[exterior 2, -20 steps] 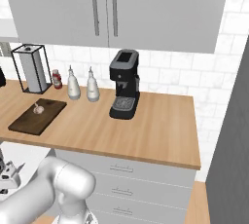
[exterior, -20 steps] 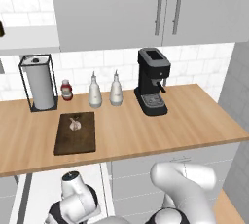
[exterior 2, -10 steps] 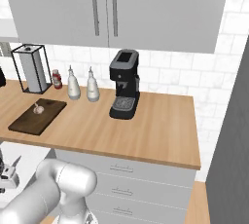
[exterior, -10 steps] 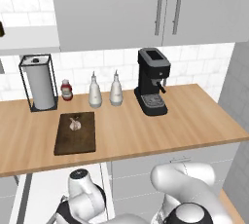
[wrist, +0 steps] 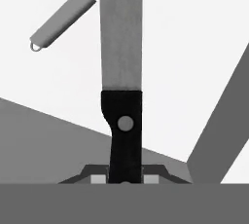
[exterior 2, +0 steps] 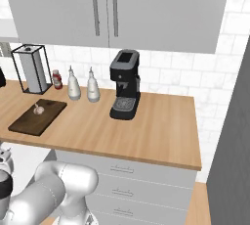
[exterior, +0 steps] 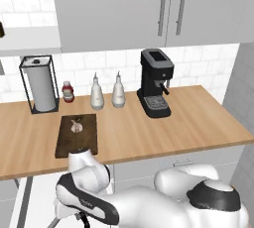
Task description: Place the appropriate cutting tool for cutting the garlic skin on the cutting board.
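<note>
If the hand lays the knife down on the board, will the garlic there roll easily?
Probably yes: the garlic looks small and rounded, resting loose on the flat cutting board. It likely weighs little, so a nudge from the knife might shift it.

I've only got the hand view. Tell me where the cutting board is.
Observer: The cutting board lies flat on the counter, left of the coffee machine.
Operator: The knife handle is between my pincer tips. Report what's on the board.
Observer: The garlic sits near its far end; the middle is bare.
Operator: Name what stands behind it.
Observer: A paper towel holder, by the wall.
</note>
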### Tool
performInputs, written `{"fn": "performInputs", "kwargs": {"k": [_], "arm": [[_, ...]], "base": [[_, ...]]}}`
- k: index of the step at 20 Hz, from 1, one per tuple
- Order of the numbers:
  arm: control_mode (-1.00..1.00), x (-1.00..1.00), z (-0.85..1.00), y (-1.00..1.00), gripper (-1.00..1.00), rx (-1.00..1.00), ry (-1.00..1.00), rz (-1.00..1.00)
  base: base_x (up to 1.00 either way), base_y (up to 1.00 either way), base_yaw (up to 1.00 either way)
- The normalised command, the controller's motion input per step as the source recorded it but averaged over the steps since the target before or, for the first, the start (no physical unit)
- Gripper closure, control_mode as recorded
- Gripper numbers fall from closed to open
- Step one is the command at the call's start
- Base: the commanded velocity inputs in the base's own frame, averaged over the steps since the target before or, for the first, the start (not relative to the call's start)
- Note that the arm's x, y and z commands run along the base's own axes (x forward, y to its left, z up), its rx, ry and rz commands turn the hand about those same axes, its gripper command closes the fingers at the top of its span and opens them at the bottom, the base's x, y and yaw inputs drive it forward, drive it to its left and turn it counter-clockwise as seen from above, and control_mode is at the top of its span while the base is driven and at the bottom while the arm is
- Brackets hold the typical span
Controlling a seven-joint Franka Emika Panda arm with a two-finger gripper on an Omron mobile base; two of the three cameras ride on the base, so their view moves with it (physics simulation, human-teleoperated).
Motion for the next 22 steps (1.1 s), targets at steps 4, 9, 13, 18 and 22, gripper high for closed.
{"fn": "performInputs", "kwargs": {"k": [4, 9, 13, 18, 22], "arm": [[-1.0, -0.57, 0.94, -0.02, 1.0, 0.0, 0.02, 0.15], [-1.0, -0.1, 1.0, -0.02, 1.0, 0.0, 0.0, 0.15], [-1.0, 0.52, 0.72, -0.01, 1.0, 0.06, 0.0, 0.12], [-1.0, 0.85, 0.37, -0.01, 1.0, 0.04, 0.0, 0.09], [-1.0, 0.94, 0.02, 0.0, 1.0, 0.01, 0.0, 0.07]], "base": [[0.0, 0.0, 0.0], [0.0, 0.0, 0.0], [0.0, 0.0, 0.0], [0.0, 0.0, 0.0], [0.0, 0.0, 0.0]]}}
